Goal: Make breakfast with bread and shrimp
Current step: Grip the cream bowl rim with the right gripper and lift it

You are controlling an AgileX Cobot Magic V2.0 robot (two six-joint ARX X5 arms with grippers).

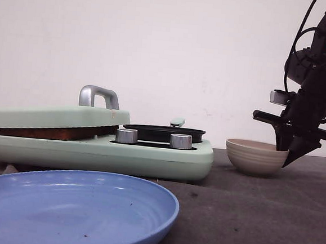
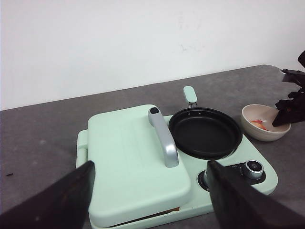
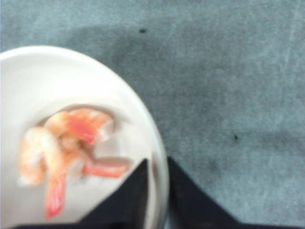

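The shrimp (image 3: 66,148) lies in the small bowl (image 1: 255,156) on the bench (image 1: 257,220), to the right of the green cooker (image 1: 149,155) with its black pan (image 2: 205,132). The right end effector (image 1: 289,148) hangs at the bowl's far-right rim, its fingers nearly closed and straddling that rim, gripping it; the shrimp sits just inward of them, toward the bowl's middle, curled, its tail trailing toward the fingertips. The left end effector (image 2: 150,191) hovers released over the cooker's closed lid (image 2: 133,157), well apart. Bread edge shows under that lid.
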